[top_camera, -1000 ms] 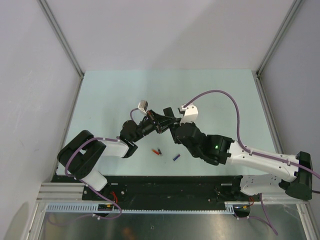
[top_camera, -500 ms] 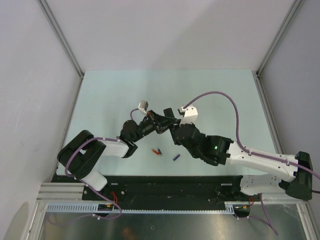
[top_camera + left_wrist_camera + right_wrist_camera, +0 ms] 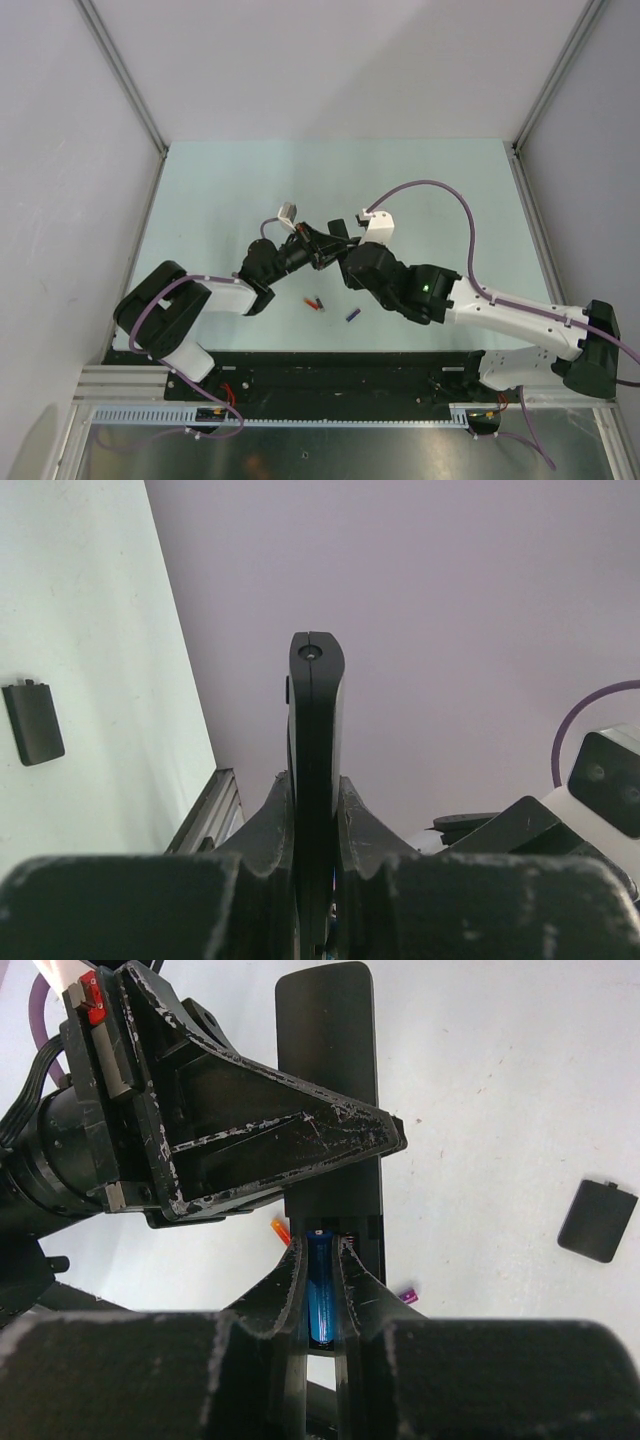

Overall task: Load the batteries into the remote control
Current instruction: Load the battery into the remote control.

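over the last second the right arm has been moved only slightly in the top view, and the right gripper (image 3: pixel 319 1260) has been kept nearly in the same place beside the left gripper (image 3: pixel 315 785). the left arm is seen in the same pose as in the earlier frames.

the remote control (image 3: pixel 316 715) is held in the air, edge-on, pinched between the left gripper's pressed-in fingers with most of its length standing out beyond them. a blue battery (image 3: pixel 320 1295) is pinched lengthwise between the nearly closed fingers of the right gripper, and its far end is set at the open compartment of the remote control. whether that end has already been entered into the bay or is only lined up with it cannot be told, since the spot is shadowed and partly hidden by the fingers.

from this, the small movement is judged to be the insertion stroke for this cell: the battery is being pressed toward its seat while the remote is braced by the other arm. no battery can be confirmed as loaded.

the rest is unchanged against the earlier frames. the loose batteries (image 3: pixel 315 301), red-orange ones with a second blue one just beside them, are left lying on the table (image 3: pixel 220 190) below the two grippers, in the same places. the battery cover (image 3: pixel 597 1220) is lying flat on the table, well apart from the remote.
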### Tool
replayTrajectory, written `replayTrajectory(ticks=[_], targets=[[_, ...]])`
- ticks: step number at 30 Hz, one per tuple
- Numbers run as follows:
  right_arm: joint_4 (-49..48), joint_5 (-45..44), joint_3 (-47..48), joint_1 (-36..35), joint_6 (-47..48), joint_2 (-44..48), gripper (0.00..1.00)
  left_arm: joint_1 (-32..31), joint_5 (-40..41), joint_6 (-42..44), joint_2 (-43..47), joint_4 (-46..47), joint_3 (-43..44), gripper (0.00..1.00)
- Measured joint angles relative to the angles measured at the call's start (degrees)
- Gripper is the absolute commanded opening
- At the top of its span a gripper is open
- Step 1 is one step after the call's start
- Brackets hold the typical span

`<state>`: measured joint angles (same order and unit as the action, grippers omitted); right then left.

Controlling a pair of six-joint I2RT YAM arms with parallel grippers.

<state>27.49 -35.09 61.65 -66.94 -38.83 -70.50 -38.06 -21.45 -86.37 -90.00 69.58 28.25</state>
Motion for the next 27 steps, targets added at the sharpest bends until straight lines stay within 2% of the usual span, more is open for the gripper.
replayTrajectory(ticks=[14,27], targets=[[1.07,6.12,1.51,3.06,-1.68,-2.34,0.00,0.59,0.04,2.01,1.01,-3.61,0.02,0.00],[0.98,7.19,2.25,3.56,-1.68,-3.58,0.00,0.98,0.72,2.82,2.80,-7.21,0.02,0.00]])
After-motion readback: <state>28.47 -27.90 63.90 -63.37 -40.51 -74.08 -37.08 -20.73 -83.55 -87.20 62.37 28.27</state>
